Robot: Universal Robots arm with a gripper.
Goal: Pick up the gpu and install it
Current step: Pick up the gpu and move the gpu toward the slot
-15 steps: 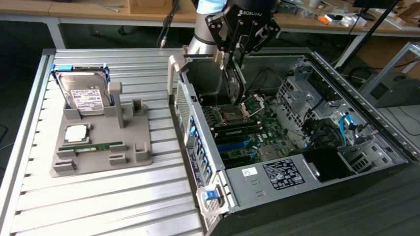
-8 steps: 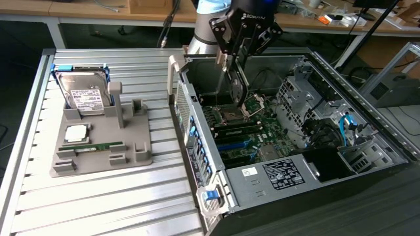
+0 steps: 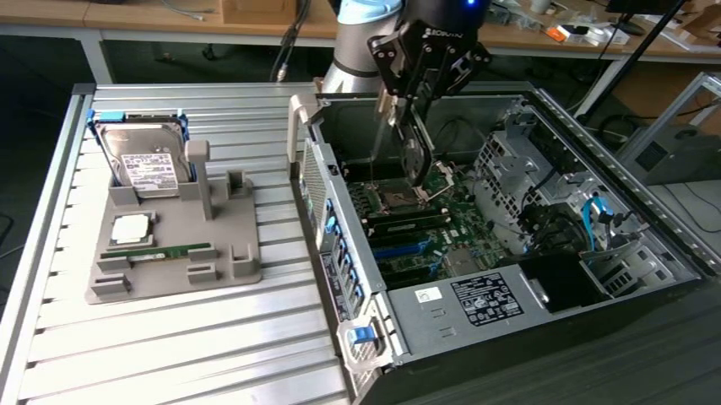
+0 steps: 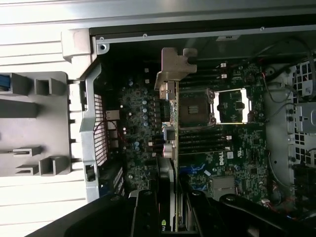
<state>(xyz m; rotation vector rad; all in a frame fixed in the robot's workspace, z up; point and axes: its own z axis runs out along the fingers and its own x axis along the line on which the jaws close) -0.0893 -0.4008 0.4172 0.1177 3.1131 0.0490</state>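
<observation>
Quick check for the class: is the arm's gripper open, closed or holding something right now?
The gripper: closed on the gpu, holding it edge-down over the motherboard inside the open computer case.

This is a robotics lab or test workshop. A robot arm (image 3: 358, 59) stands at a slatted aluminium table (image 3: 169, 354), its gripper (image 3: 403, 114) holding the gpu (image 3: 414, 160) over an open computer case (image 3: 474, 325) with its motherboard (image 3: 417, 228) exposed. Beside the case, a grey moulded fixture (image 3: 225, 245) presents parts in fixed slots: a hard drive (image 3: 147, 160) standing upright and a memory stick (image 3: 158, 251) lying flat. Behind are wooden workbenches (image 3: 225, 17) with cables and small items on them, and an aluminium profile frame (image 3: 676, 110) stands at the exterior view's right.
</observation>
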